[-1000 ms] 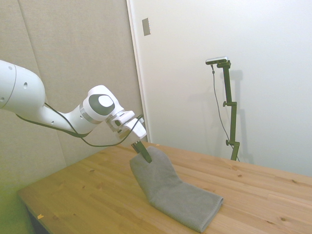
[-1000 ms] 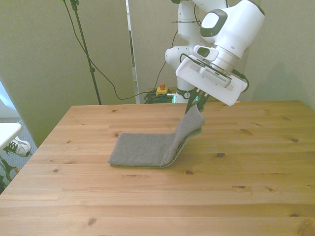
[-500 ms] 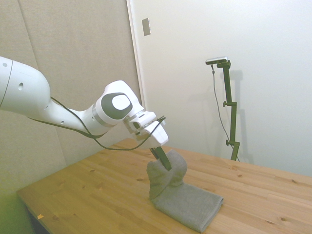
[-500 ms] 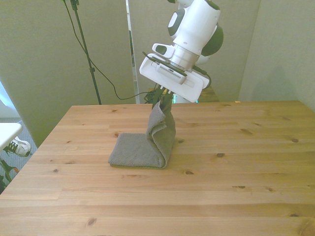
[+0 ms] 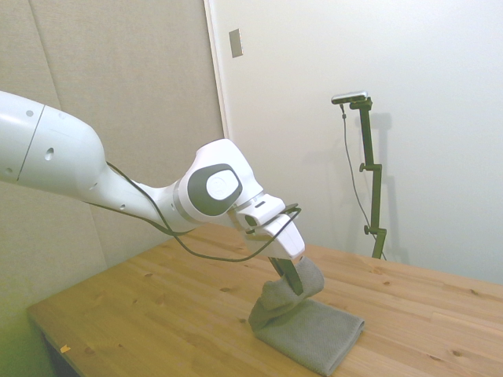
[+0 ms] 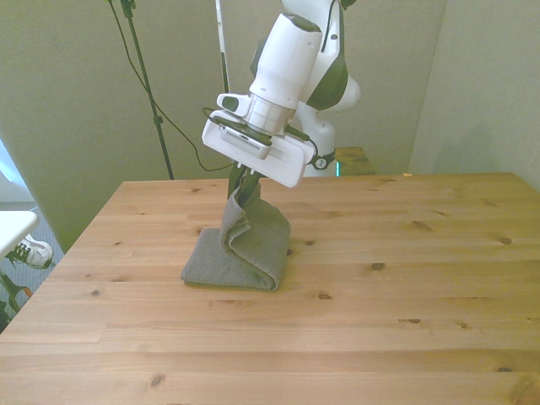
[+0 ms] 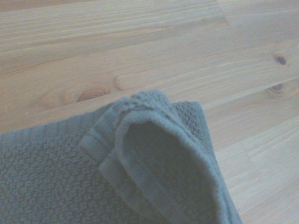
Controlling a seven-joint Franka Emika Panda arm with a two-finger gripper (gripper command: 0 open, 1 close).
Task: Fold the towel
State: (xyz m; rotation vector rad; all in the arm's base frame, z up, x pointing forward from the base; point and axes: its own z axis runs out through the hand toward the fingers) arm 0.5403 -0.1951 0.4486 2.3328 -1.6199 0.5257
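Observation:
The grey towel lies on the wooden table, with one end lifted and curled over the flat part. My gripper is shut on that raised end, well above the lower layer. In the side view the towel shows its flat half on the table, and the gripper holds the upper flap, which bulges around the fingers. Close up in the wrist view, the towel shows a folded hem drooping over the layer beneath.
A wall with a pale door frame stands behind the table in the side view. A black cable hangs down the wall at the front view's left. Bare wood surrounds the towel on all sides.
The gripper has carried the lifted end of the towel toward the front view's left and lower, so the raised flap now curls over the flat half.

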